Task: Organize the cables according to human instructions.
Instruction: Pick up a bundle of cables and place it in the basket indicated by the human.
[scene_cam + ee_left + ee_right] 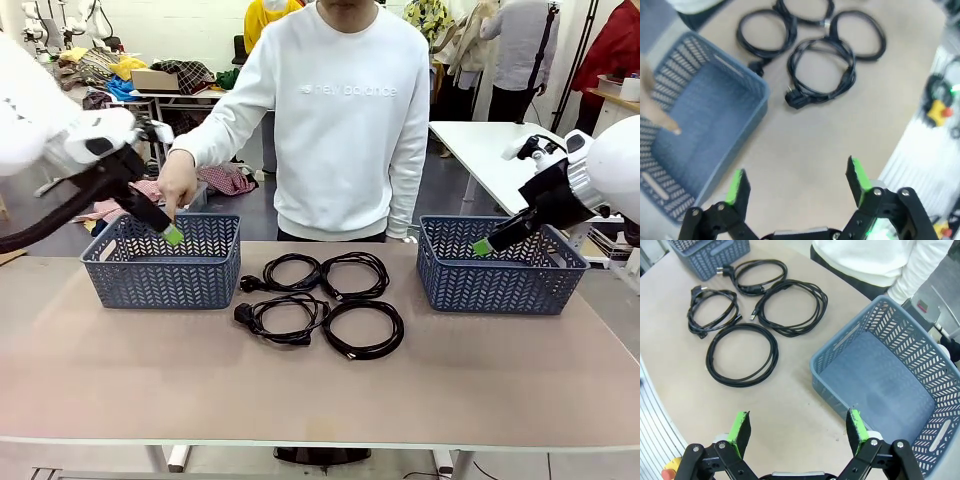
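All four cables (362, 354) lie coiled in the middle of the table (320, 400), two toward its far edge and two just nearer, between a left basket (160, 275) by the far-left corner and a right basket (490, 285) by the far-right corner. Both baskets look empty, so the sorting seems not yet begun. The person's hand (178, 185) points a finger down into the left basket, which reads as the instruction being given. The left gripper (172, 235) hovers over that basket's near rim with its jaws spread and nothing between them, and the right gripper (483, 246) hangs released and empty over the right basket's left end. The next move probably calls for one arm to come down over a coil, close on its cord, and carry it to the indicated basket. Which cable is meant cannot be told.
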`<act>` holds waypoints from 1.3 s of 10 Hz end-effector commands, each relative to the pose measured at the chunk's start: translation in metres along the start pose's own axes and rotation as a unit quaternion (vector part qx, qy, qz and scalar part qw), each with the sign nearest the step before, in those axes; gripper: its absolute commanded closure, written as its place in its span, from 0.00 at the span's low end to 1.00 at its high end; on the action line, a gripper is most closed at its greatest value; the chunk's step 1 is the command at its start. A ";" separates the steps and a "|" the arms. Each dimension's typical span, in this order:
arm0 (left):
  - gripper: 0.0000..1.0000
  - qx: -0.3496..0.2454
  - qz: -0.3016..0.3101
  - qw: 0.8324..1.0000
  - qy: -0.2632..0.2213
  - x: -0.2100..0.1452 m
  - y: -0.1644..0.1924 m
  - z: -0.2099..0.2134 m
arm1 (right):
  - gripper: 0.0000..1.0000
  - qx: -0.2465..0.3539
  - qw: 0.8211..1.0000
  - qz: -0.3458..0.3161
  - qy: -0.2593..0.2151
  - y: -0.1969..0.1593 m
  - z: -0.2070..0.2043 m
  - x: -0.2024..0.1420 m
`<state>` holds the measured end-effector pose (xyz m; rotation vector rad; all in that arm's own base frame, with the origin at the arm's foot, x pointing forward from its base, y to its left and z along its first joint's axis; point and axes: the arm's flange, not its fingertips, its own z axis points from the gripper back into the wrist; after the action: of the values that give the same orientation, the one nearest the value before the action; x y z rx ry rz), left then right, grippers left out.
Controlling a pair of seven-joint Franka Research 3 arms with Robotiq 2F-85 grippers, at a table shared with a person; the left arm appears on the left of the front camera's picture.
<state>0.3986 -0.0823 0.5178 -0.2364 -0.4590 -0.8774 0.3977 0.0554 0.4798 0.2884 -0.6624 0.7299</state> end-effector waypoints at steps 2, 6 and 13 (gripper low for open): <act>0.00 0.044 -0.149 0.982 0.107 0.049 -0.020 -0.043 | 0.00 0.004 1.000 -0.004 -0.005 -0.001 0.000 0.000; 0.00 0.015 -0.294 0.935 0.200 0.078 -0.043 -0.107 | 0.00 0.004 1.000 -0.004 -0.005 -0.001 0.000 0.000; 0.00 -0.103 -0.378 0.889 0.240 0.085 -0.066 -0.187 | 0.00 0.004 1.000 -0.004 -0.005 -0.001 0.000 0.000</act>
<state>0.4391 -0.2532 0.3904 0.0254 0.0295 -1.6716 0.3977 0.0548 0.4797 0.2861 -0.6620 0.7282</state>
